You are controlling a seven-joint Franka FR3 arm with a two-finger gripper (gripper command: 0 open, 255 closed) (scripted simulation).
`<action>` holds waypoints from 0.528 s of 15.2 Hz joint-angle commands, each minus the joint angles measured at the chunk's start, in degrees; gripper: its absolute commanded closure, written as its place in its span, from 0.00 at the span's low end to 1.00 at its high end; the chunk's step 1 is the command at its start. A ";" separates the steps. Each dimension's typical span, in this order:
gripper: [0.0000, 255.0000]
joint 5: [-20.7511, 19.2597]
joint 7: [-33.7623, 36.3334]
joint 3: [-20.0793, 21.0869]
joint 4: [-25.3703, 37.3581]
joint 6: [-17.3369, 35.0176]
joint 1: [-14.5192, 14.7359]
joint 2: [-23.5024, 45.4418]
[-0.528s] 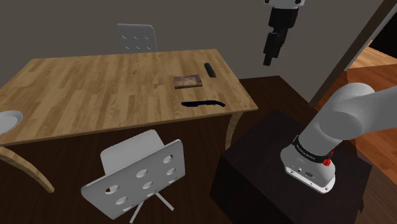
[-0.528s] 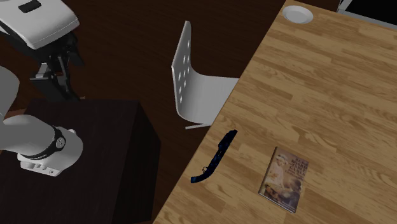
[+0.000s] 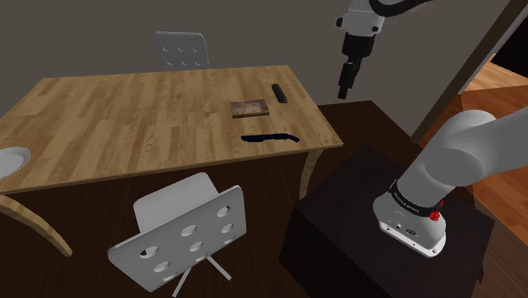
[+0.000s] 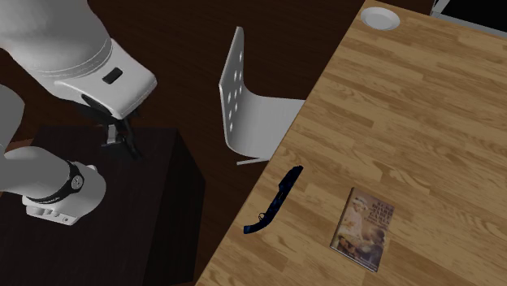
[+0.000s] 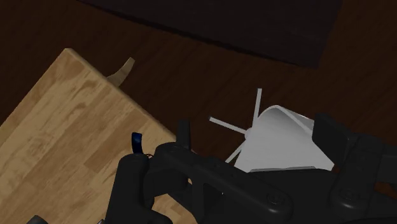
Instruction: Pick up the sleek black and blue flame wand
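The flame wand (image 3: 269,136) is a slim black and blue stick lying flat on the wooden table (image 3: 127,127), near the edge closest to the stand. In the second exterior view the wand (image 4: 272,201) lies along the table's edge, beside a book. My gripper (image 3: 344,88) hangs in the air well above and beyond the table's corner, pointing down, far from the wand. It is also seen over the dark stand (image 4: 154,203) as the gripper (image 4: 122,138). In the wrist view the gripper (image 5: 256,125) has its fingers apart with nothing between them, and the wand's blue tip (image 5: 136,141) shows at the table's edge.
A book (image 3: 249,107) lies just behind the wand, and a small dark object (image 3: 277,92) lies further back. A white plate (image 3: 10,161) sits at the table's far end. One white chair (image 3: 190,229) stands near the wand's side, another chair (image 3: 182,49) behind the table.
The arm has swung toward the table. The gripper has shifted to the shoulder view's left and stands more upright; in the second exterior view it moved right and down. The wand has not moved.
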 commanded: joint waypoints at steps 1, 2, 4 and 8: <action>0.00 -0.76 -3.28 -1.31 -1.53 4.87 0.17 2.80; 0.00 -1.04 -4.81 -1.93 -1.99 7.13 0.28 4.41; 0.00 -1.48 -7.87 -3.12 -2.59 11.63 0.53 7.92; 0.00 -1.69 -14.09 -5.37 -2.56 20.42 1.25 15.99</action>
